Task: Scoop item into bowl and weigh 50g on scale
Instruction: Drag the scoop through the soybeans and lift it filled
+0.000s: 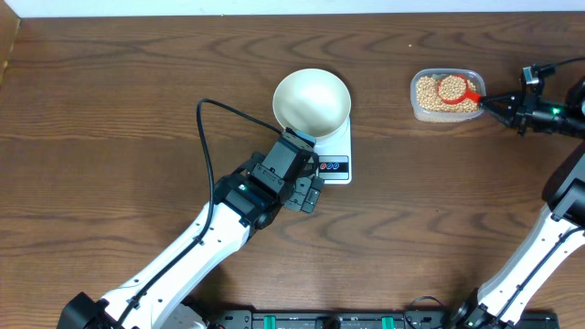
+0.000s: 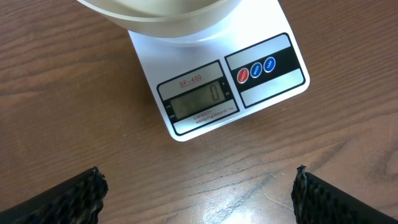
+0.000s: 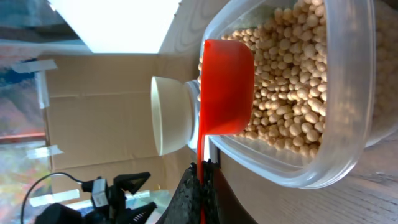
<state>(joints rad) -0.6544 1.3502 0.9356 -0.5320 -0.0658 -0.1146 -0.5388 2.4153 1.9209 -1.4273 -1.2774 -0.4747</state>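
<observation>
Right gripper [image 3: 200, 177] clamps red scoop [image 3: 227, 87] above beans [image 3: 292, 93] | bowl [image 1: 312, 99] at 9 o'clock, handle axis 9–3 | left gripper [image 2: 199, 194] wide.

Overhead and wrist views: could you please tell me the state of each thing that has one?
bowl: empty, on the scale
scale: on, display reads 0
tub: open, holding beans
scoop: above the tub, handle gripped
left gripper: jaws open, empty
right gripper: jaws shut on the scoop handle
</observation>
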